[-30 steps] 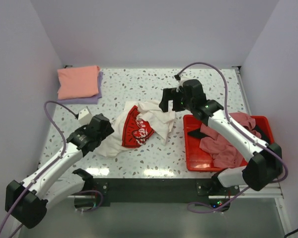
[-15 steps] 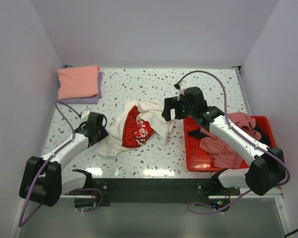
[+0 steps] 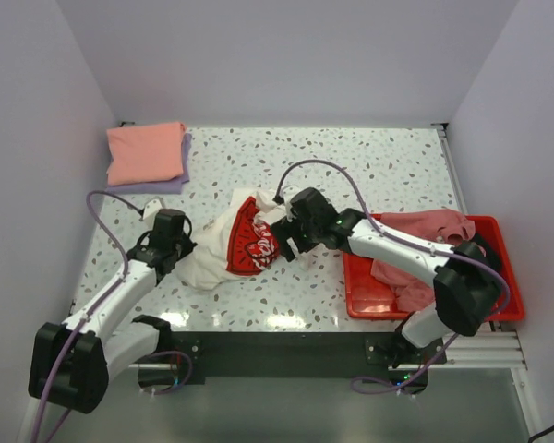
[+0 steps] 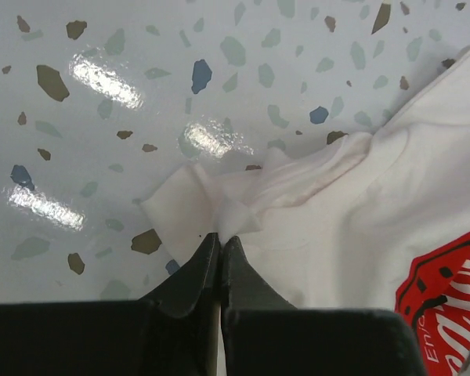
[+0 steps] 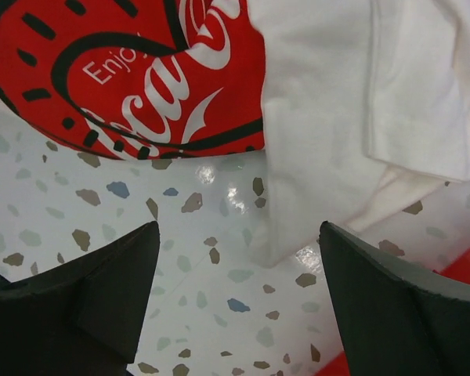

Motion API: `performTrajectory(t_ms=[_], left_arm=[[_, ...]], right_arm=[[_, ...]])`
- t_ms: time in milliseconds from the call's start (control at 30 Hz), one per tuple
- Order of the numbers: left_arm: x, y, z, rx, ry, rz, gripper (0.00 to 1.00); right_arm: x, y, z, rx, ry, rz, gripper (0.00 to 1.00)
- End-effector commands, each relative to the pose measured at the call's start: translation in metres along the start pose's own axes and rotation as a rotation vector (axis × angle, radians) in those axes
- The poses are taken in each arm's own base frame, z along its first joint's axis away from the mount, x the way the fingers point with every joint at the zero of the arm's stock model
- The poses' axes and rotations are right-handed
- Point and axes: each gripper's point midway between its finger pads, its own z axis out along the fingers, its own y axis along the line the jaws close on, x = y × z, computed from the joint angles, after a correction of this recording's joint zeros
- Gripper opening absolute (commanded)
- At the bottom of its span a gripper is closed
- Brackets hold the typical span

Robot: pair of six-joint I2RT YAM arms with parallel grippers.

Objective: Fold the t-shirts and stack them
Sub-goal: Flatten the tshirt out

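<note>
Swung down since 1 second ago, the right gripper [image 5: 240, 235] is held spread over the hem of the tee [image 3: 210, 251], left of the tray [image 3: 349, 281]. A corner is pinched by the left gripper [image 4: 220, 237], likely for spreading flat.

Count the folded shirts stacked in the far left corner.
2: a salmon-pink shirt on top, and a lavender shirt under it with only its edges showing. Another shirt could be hidden between them.

Everything is lit brightly and evenly from above, and shadows are kept soft. White glare patches are seen on the glossy speckled white counter [image 4: 102, 78] in both wrist views.
</note>
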Motion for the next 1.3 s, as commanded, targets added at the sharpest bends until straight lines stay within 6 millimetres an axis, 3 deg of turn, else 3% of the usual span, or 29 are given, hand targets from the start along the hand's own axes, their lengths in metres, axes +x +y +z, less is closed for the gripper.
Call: performTrajectory(t_ms=[0, 67, 267, 333, 367, 433, 467, 500, 600, 633, 733, 767, 833, 867, 900, 933, 967, 1033, 1067, 1100, 1233, 1267], left_arm=[[-0.019, -0.004, -0.009, 0.030, -0.081, -0.035, 0.00], [-0.023, -0.005, -0.013, 0.040, -0.098, -0.048, 0.00], [-0.037, -0.009, -0.020, 0.039, -0.131, -0.072, 0.00], [-0.041, -0.009, -0.021, 0.029, -0.146, -0.082, 0.00], [-0.047, -0.012, -0.024, 0.035, -0.160, -0.089, 0.00], [-0.056, -0.013, -0.028, 0.027, -0.184, -0.101, 0.00], [-0.065, -0.018, -0.035, 0.037, -0.202, -0.111, 0.00], [-0.072, -0.018, -0.039, 0.032, -0.225, -0.118, 0.00], [-0.102, -0.026, -0.061, 0.055, -0.305, -0.156, 0.00], [-0.119, -0.032, -0.076, 0.077, -0.353, -0.177, 0.00], [-0.152, -0.038, -0.109, 0.112, -0.445, -0.222, 0.00], [-0.173, -0.042, -0.135, 0.148, -0.504, -0.256, 0.00], [-0.198, -0.039, -0.166, 0.159, -0.597, -0.289, 0.00], [-0.217, -0.038, -0.198, 0.201, -0.661, -0.331, 0.00], [-0.227, -0.033, -0.215, 0.200, -0.710, -0.349, 0.00], [-0.244, -0.029, -0.249, 0.247, -0.778, -0.391, 0.00], [-0.251, -0.025, -0.267, 0.264, -0.818, -0.412, 0.00], [-0.265, -0.013, -0.303, 0.286, -0.900, -0.440, 0.00], [-0.275, -0.009, -0.331, 0.321, -0.948, -0.468, 0.00], [-0.279, -0.005, -0.345, 0.328, -0.977, -0.454, 0.00], [-0.296, 0.023, -0.426, 0.384, -1.123, -0.491, 0.00], [-0.298, 0.030, -0.438, 0.379, -1.145, -0.500, 0.00]], right_arm=[[0.003, -0.004, 0.010, 0.057, 0.037, -0.069, 0.85], [0.012, -0.006, 0.022, 0.100, 0.071, -0.099, 0.84], [0.025, -0.037, 0.039, 0.280, 0.140, -0.109, 0.70], [0.027, -0.042, 0.041, 0.318, 0.144, -0.098, 0.57], [0.024, -0.044, 0.039, 0.330, 0.136, -0.092, 0.42], [0.014, -0.048, 0.032, 0.362, 0.097, -0.078, 0.22], [0.008, -0.048, 0.028, 0.368, 0.072, -0.074, 0.06], [0.001, -0.052, 0.022, 0.389, 0.048, -0.069, 0.00], [-0.035, -0.053, -0.010, 0.413, -0.078, -0.036, 0.00], [-0.054, -0.055, -0.032, 0.427, -0.148, -0.025, 0.00], [-0.082, -0.062, -0.072, 0.474, -0.252, -0.009, 0.00], [-0.097, -0.063, -0.097, 0.481, -0.315, 0.005, 0.00], [-0.112, -0.067, -0.129, 0.503, -0.388, 0.004, 0.00], [-0.125, -0.068, -0.159, 0.497, -0.458, 0.017, 0.00], [-0.131, -0.068, -0.175, 0.494, -0.497, 0.023, 0.00], [-0.142, -0.064, -0.194, 0.473, -0.544, 0.015, 0.00], [-0.149, -0.063, -0.223, 0.452, -0.612, 0.026, 0.00], [-0.157, -0.057, -0.252, 0.409, -0.680, 0.015, 0.00], [-0.165, -0.051, -0.273, 0.368, -0.727, 0.016, 0.00], [-0.167, -0.047, -0.295, 0.331, -0.779, 0.022, 0.00], [-0.175, -0.032, -0.362, 0.221, -0.921, -0.027, 0.00], [-0.175, -0.030, -0.373, 0.206, -0.945, -0.028, 0.00]])
